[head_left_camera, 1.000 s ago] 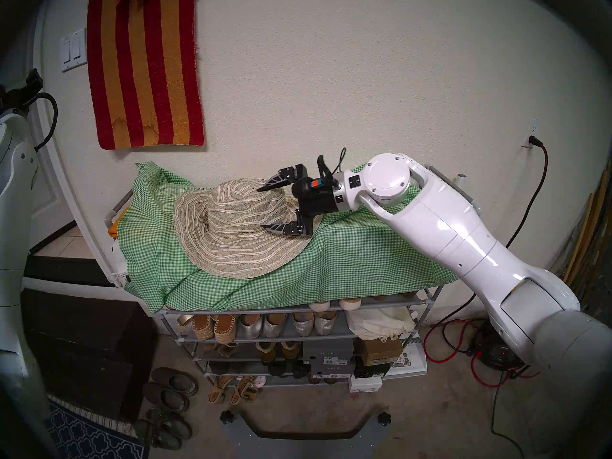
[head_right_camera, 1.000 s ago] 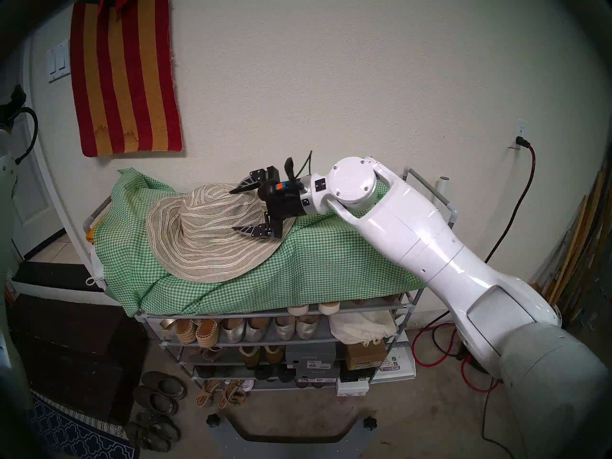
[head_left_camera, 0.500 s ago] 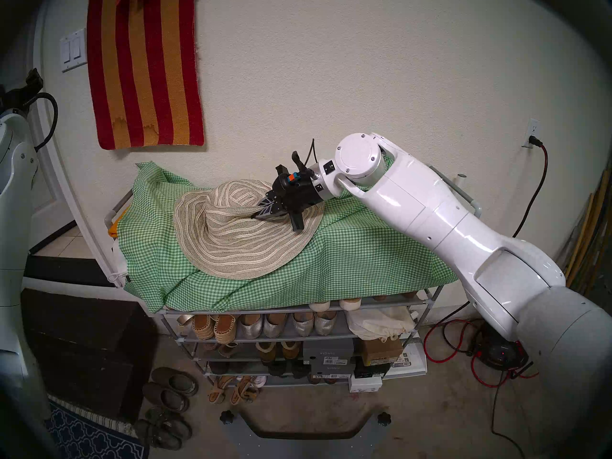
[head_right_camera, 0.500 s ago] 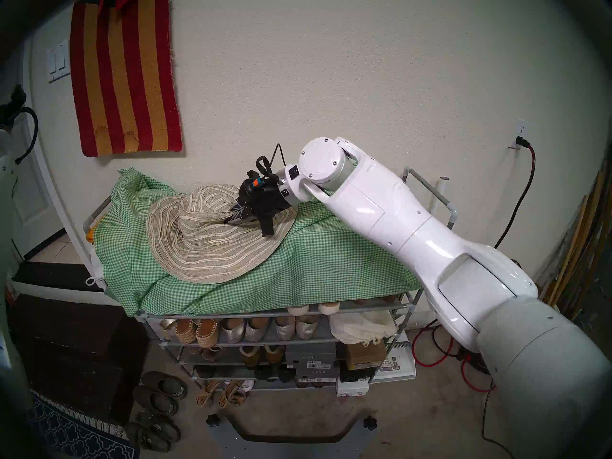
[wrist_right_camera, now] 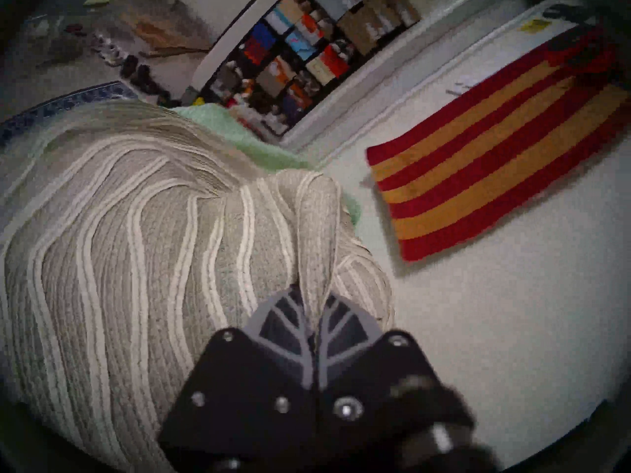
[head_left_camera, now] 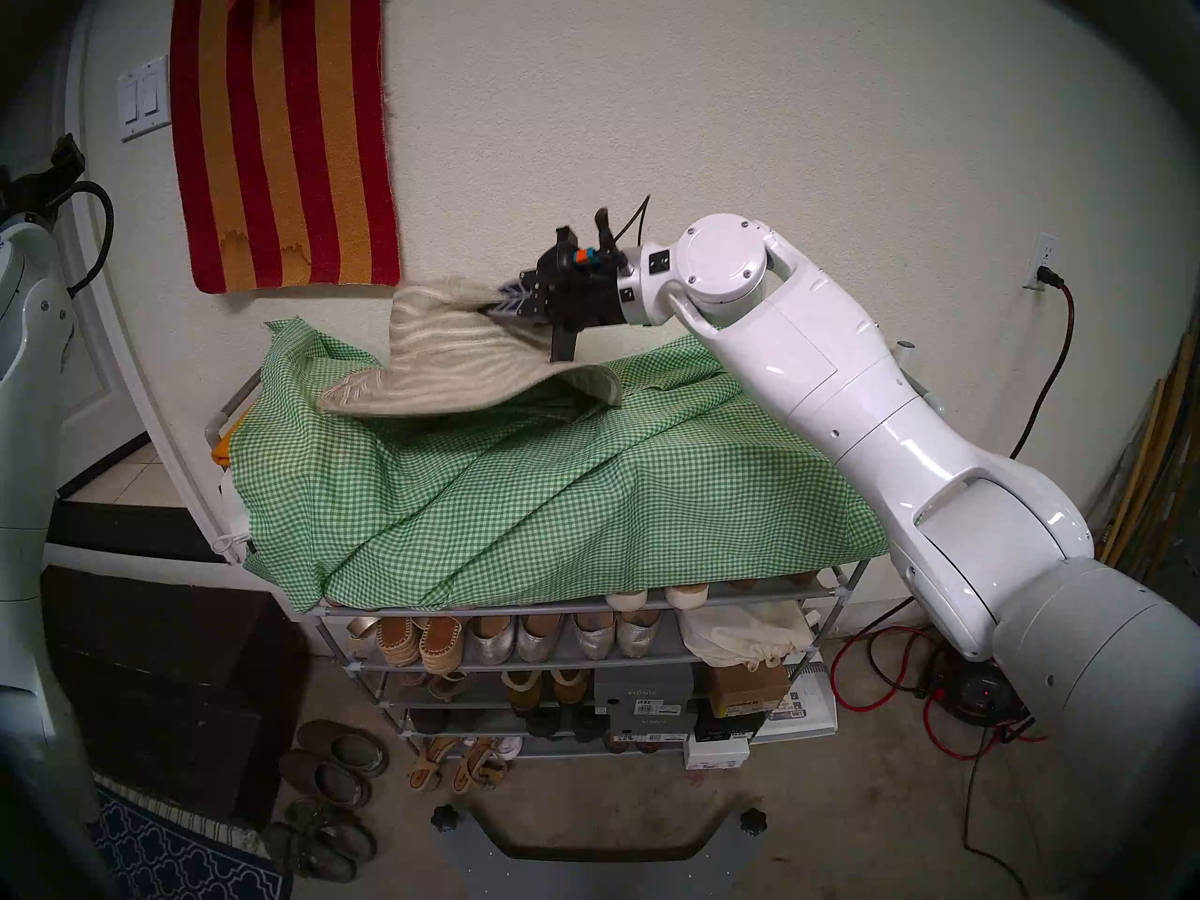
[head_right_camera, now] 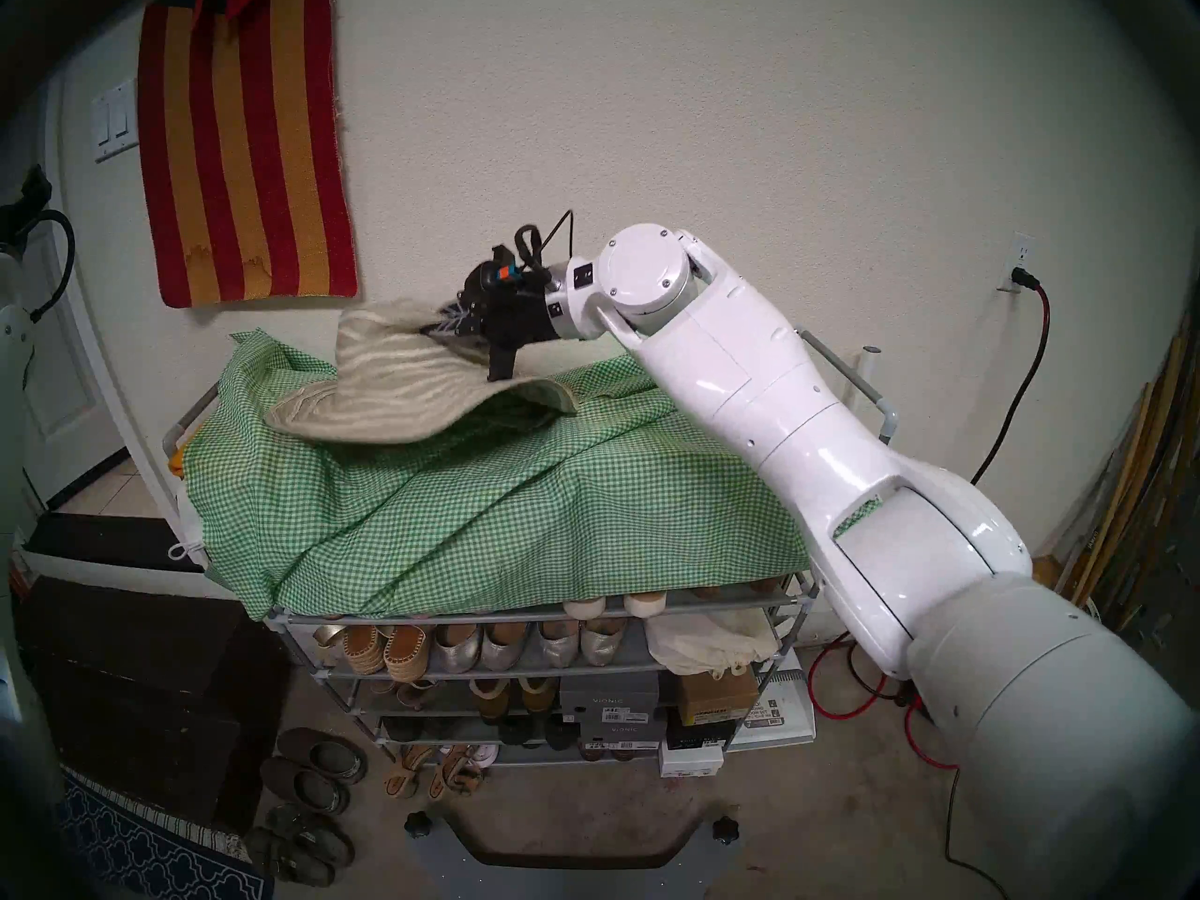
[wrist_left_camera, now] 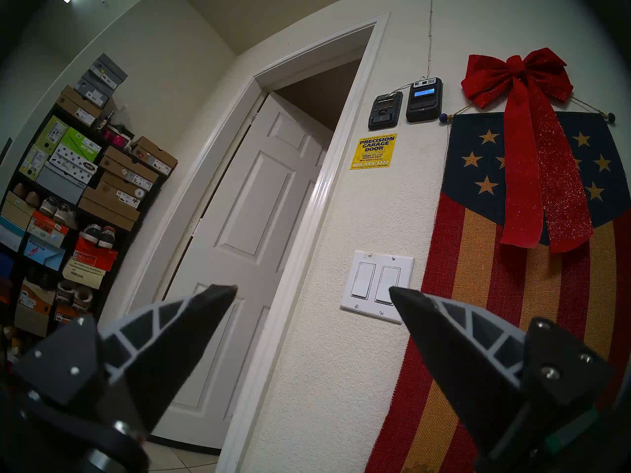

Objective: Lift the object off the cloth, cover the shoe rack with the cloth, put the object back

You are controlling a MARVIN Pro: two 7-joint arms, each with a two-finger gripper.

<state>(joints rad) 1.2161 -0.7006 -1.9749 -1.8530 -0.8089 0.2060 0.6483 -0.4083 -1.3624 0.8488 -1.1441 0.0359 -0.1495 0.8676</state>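
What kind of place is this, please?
Probably a home garage or entry area: a yellow garage door sticker beside wall control units, a grey shoe rack full of shoes, and a bare concrete floor.

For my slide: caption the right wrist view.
Right tool pinches a fold of the sun hat.

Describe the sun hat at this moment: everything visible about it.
The sun hat is a floppy, wide-brimmed woven hat, beige with wavy cream stripes. The right gripper is shut on a pinched fold of its crown, seen close up in the right wrist view. It hangs tilted, crown toward the wall, brim drooping, a darker underside showing at the curled right edge. It is raised over the green-and-white checked cloth; whether the low left brim edge touches the cloth cannot be told.
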